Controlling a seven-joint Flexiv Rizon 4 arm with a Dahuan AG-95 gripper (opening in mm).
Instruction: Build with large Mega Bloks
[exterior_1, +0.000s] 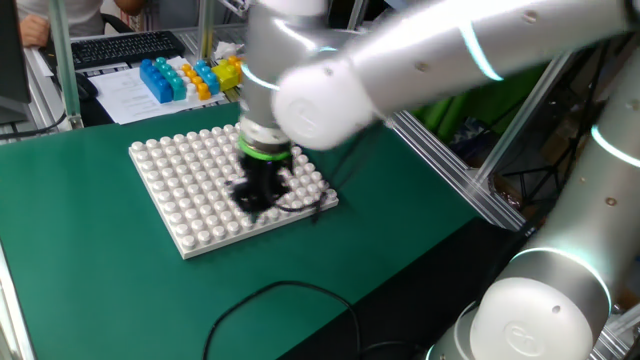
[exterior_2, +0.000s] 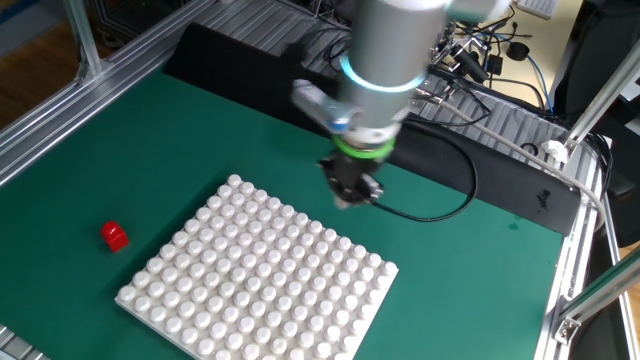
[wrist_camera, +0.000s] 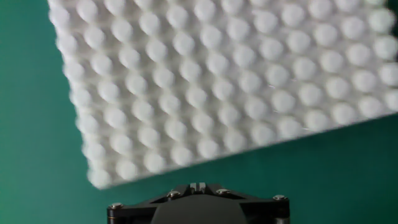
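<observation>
A small bright red Mega Blok (exterior_2: 114, 236) lies alone on the green mat, left of the white studded baseplate (exterior_2: 260, 280) in the other fixed view. My gripper (exterior_2: 352, 195) hangs over the plate's far edge, well away from the red brick. Its jaws are shut with nothing between them (wrist_camera: 198, 186). The hand view looks down on the baseplate (wrist_camera: 217, 81) and its edge, slightly blurred. In one fixed view the gripper (exterior_1: 255, 195) sits low over the plate's near right part (exterior_1: 190, 170), and the arm hides the red brick.
Blue (exterior_1: 160, 78), orange (exterior_1: 205, 80) and yellow (exterior_1: 230, 70) bricks stand grouped on paper behind the plate. A black cable (exterior_1: 280, 300) loops on the mat. Aluminium frame rails (exterior_2: 60, 110) border the table. A keyboard (exterior_1: 125, 47) lies at the back.
</observation>
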